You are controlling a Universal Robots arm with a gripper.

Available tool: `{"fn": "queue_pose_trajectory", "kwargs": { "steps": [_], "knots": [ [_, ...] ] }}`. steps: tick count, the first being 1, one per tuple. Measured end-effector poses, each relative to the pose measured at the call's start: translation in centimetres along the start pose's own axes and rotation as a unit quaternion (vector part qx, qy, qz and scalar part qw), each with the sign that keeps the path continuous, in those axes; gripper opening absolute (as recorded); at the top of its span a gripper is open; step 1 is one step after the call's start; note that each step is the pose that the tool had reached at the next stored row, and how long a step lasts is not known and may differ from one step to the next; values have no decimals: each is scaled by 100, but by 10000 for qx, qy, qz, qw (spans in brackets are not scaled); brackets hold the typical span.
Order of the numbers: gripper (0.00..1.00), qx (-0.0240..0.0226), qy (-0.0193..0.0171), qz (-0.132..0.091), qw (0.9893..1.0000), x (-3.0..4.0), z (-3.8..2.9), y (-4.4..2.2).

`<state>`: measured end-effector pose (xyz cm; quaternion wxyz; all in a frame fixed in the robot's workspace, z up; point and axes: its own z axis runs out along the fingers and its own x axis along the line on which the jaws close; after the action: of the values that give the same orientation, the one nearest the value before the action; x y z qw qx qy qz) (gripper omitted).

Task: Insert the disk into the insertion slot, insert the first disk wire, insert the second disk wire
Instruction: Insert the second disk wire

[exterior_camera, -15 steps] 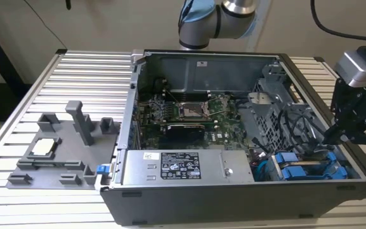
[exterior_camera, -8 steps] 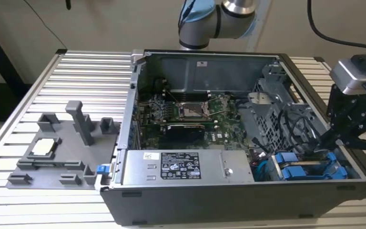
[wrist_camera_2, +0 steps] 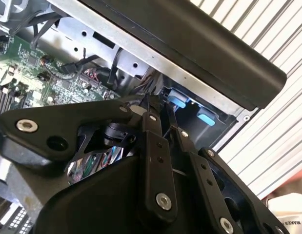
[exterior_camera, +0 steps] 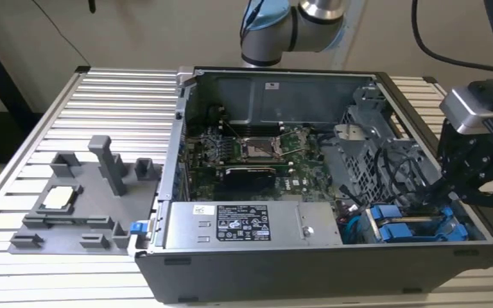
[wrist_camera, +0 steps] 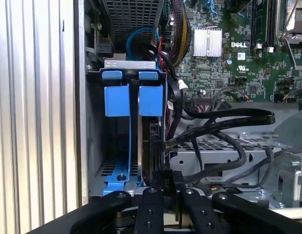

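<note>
the black two-fingered tool (wrist_camera: 165,192) pinches a black wire connector (wrist_camera: 166,178) at the blue-framed silver disk (wrist_camera: 151,141) seated in the grey metal insertion slot (wrist_camera: 99,146).

My exterior view looks down from above and in front on the open computer case (exterior_camera: 332,192) on the counter (exterior_camera: 101,102). Both wrist views sit close behind the jaws, looking into the case. All three views share the blue carrier ends (wrist_camera: 134,100) corner.
</note>
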<state>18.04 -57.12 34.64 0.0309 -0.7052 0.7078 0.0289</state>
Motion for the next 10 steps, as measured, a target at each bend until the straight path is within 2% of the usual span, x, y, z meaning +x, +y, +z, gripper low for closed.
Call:
{"fn": "queue_pose_trajectory", "kwargs": {
  "steps": [4,10],
  "knots": [
    [19,-130,0,11,9999,14,15,0],
    [19,-162,0,14,9999,65,41,0]
  ]
}}
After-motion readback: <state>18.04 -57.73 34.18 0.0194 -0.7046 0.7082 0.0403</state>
